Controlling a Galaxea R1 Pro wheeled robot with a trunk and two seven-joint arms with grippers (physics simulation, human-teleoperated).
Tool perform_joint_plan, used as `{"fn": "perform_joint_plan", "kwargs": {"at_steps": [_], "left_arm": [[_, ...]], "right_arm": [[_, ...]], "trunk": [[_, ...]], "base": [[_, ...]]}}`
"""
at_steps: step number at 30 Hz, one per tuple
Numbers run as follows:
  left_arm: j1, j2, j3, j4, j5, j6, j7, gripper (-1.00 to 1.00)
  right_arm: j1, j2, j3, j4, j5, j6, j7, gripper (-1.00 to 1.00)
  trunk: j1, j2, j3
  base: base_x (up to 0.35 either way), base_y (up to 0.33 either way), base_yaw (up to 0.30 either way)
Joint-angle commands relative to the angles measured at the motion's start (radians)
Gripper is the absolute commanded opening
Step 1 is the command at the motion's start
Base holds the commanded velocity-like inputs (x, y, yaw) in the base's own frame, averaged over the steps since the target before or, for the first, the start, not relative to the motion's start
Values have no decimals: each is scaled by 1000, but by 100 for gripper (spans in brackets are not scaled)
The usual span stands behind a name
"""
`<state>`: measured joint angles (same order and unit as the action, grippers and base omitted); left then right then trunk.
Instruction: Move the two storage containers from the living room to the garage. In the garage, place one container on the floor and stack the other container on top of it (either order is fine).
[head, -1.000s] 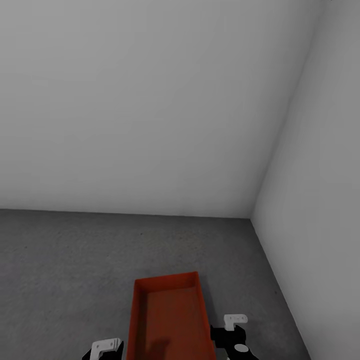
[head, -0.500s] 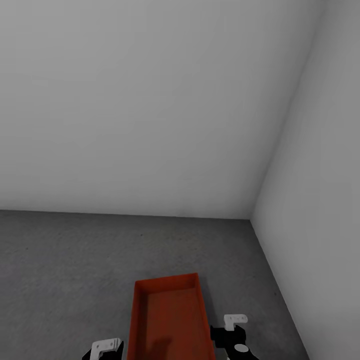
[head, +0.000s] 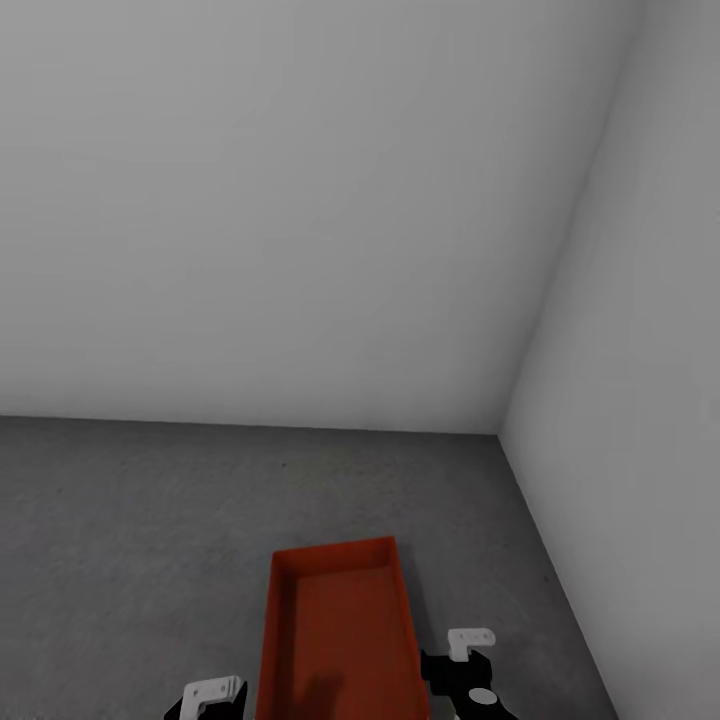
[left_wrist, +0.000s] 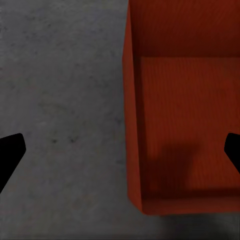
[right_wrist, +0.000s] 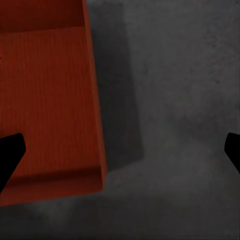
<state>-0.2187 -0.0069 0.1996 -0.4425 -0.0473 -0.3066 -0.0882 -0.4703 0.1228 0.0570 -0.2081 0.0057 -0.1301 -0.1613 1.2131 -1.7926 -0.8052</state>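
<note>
From the head camera, a red-orange storage container (head: 338, 630) sat on the grey concrete floor (head: 130, 540) near a wall corner. Left gripper (left_wrist: 120, 150) and right gripper (right_wrist: 120, 150) each straddled a container wall, jaws spread wide.

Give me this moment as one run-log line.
place: garage corner | storage container: on concrete floor, empty | left pincer: open, straddling its side wall | right pincer: open, likewise | second container: unseen
</note>
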Motion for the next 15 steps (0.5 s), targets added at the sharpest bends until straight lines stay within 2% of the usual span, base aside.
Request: {"fn": "perform_joint_plan", "kwargs": {"at_steps": [1, 6, 15], "left_arm": [[-1, -1, 8, 1, -5, -3, -8, 100], [-1, -1, 8, 1, -5, -3, -8, 100], [-1, -1, 9, 1, -5, -3, -8, 100]], "right_arm": [[-1, 0, 6, 1, 0, -2, -6, 100], [-1, 0, 6, 1, 0, -2, -6, 100], [-1, 0, 6, 1, 0, -2, -7, 100]], "trunk": [[0, 0, -1], [0, 0, -1], [0, 0, -1]], "base": [[-44, 0, 0], [-36, 0, 0], [-110, 14, 0]]}}
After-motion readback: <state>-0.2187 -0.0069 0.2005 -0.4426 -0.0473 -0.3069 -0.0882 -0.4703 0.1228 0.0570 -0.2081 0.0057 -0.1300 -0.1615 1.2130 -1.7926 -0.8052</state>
